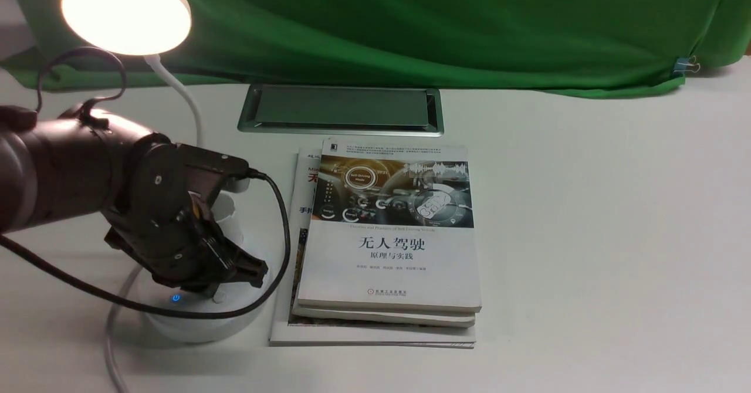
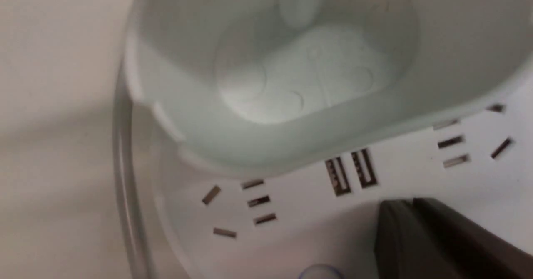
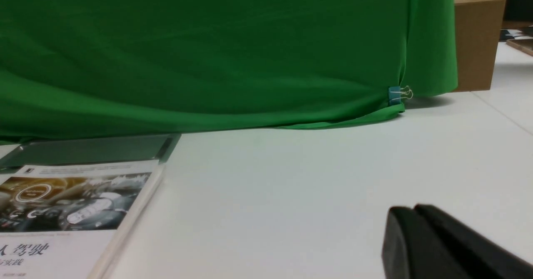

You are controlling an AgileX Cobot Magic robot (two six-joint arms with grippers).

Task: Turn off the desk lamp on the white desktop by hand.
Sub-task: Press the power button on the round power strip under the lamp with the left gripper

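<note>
While desk lamp (image 1: 126,13) glows, left tool (image 1: 255,274), pinched, tilts down over base (image 1: 199,324).

My front camera sits mid-rig, looking forward and down across the white desktop (image 1: 587,234) to the green cloth (image 1: 440,23). Left wrist camera looks from very close onto the desk lamp (image 2: 291,83), cup and base. Right wrist camera rides low, facing that cloth; it shares the book stack (image 3: 70,204) and blue clip (image 3: 394,95) with front.
</note>
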